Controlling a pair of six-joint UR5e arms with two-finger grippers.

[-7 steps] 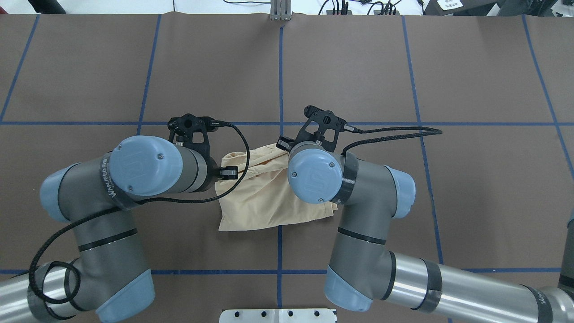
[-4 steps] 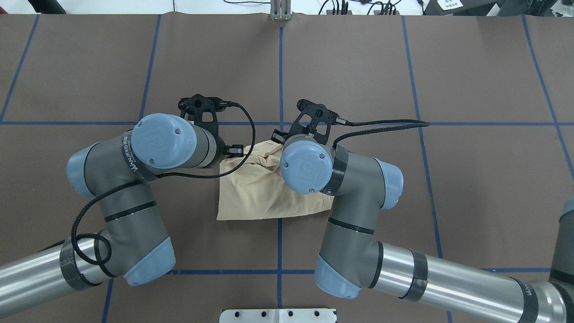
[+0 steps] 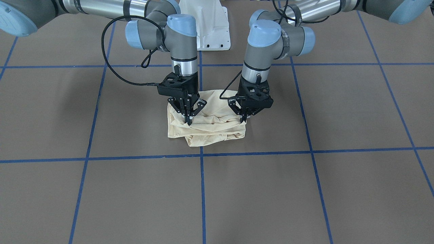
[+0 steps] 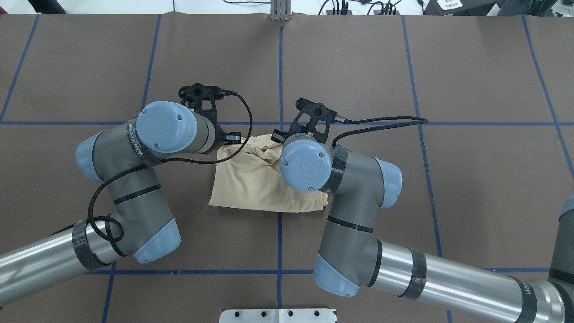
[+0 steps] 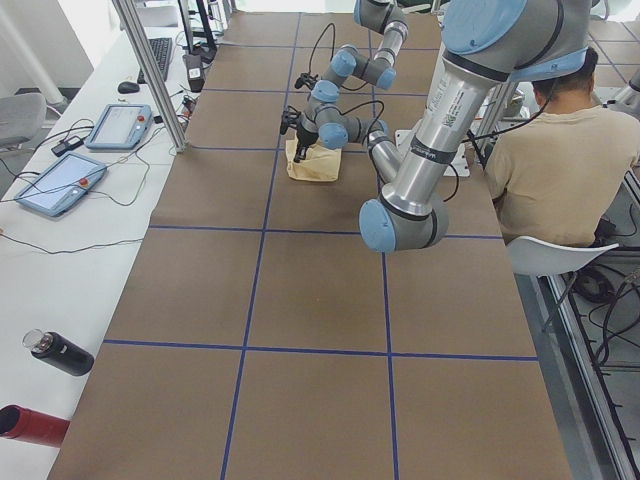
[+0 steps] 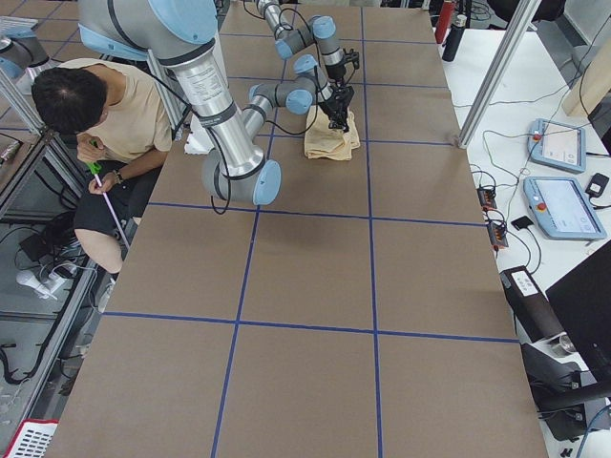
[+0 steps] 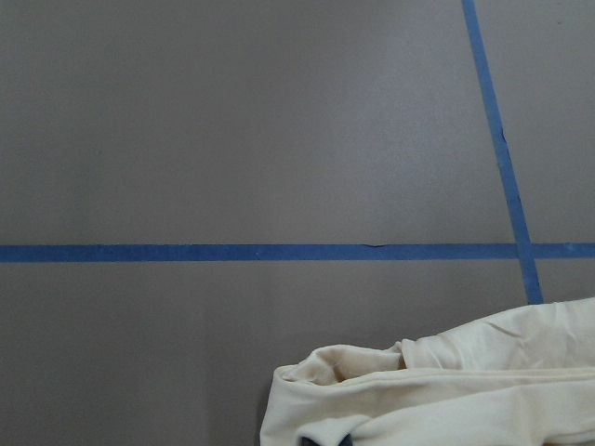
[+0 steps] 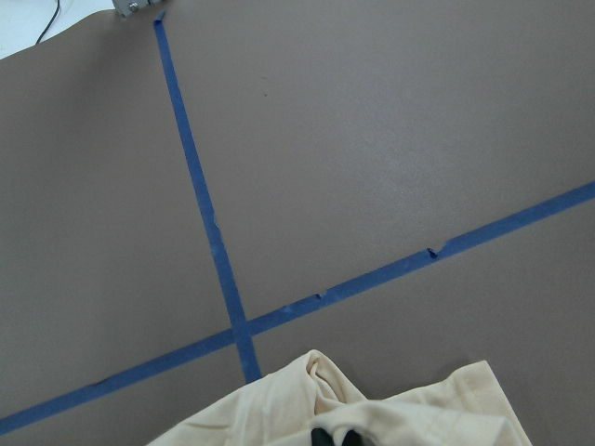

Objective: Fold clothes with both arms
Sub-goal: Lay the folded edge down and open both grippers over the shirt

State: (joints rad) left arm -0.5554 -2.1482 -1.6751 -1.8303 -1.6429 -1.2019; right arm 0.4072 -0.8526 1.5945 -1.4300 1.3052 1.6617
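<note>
The clothes are one pale cream-yellow shirt (image 3: 210,127), lying bunched and partly folded on the brown table near its middle (image 4: 251,186). Both arms stand over its far edge, pointing down at a slant. In the front-facing view my left gripper (image 3: 243,119) is shut on a fold at the shirt's right side. My right gripper (image 3: 188,122) is shut on a fold at its left side. Each wrist view shows dark fingertips sunk in cream cloth (image 7: 446,390) (image 8: 428,409) at the bottom edge. In the overhead view the wrists partly hide both grippers. No print or label shows.
Blue tape lines (image 4: 280,67) divide the brown table cover into squares. The white pedestal base (image 3: 206,27) stands at the robot's side. A seated person (image 5: 560,170) is beside the table. Touch panels (image 5: 60,185) and bottles (image 5: 60,353) lie on the side bench.
Both arms have moved away from the robot's base, the left one further. The shirt has slid with them, further from the base and a little to the overhead view's left.
</note>
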